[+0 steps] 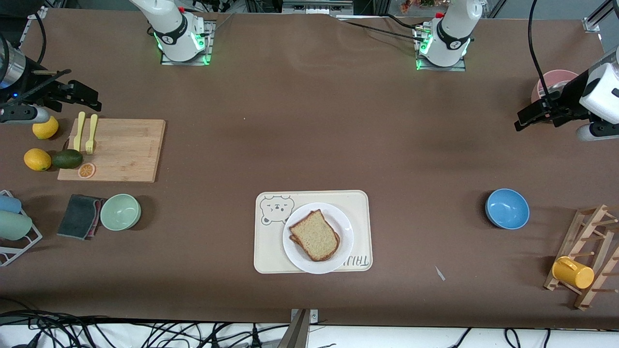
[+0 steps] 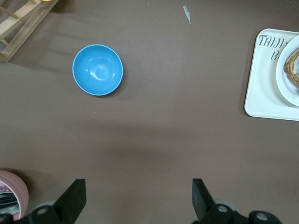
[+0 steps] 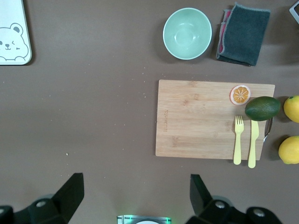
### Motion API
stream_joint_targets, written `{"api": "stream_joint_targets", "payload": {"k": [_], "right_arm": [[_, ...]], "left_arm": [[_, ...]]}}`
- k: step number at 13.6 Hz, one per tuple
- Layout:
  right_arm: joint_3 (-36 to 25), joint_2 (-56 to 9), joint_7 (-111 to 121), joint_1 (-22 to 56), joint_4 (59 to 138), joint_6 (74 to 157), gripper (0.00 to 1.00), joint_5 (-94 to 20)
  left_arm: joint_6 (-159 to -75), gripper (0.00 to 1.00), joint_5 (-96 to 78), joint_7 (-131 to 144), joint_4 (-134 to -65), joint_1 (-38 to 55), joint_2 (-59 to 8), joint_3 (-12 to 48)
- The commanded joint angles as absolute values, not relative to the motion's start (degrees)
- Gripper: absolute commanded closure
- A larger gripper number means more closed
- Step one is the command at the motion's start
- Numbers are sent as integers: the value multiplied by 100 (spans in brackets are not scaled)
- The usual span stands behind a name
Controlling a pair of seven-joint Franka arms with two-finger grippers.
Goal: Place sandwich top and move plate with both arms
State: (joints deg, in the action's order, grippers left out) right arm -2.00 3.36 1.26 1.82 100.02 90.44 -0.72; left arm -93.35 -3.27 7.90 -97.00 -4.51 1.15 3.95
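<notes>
The bread slice point(image 1: 315, 235) is lying on the white plate point(image 1: 296, 244) on the cream tray point(image 1: 267, 251), well apart from both tools, while the left tool point(image 2: 138, 198) is hanging spread near the blue bowl point(image 2: 97, 70) and the right tool point(image 3: 135, 196) is hanging spread beside the cutting board point(image 3: 201, 119) over the bench point(image 1: 309, 125).

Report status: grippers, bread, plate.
Left gripper open, over bare table near pink bowl. Right gripper open, near wooden cutting board. Tan bread slice sits atop stack on round white plate, on cream bear tray. Nothing obstructing.
</notes>
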Motion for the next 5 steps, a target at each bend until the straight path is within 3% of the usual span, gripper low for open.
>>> {"api": "stream_joint_targets", "payload": {"k": [1, 5], "right_arm": [[-228, 299, 167, 193, 9879, 8991, 0, -44], [-228, 299, 167, 202, 9879, 8982, 0, -53]], "left_arm": [[-9272, 0, -141, 694, -9571, -501, 88, 475], [-9273, 0, -123, 694, -9571, -501, 114, 501]]}}
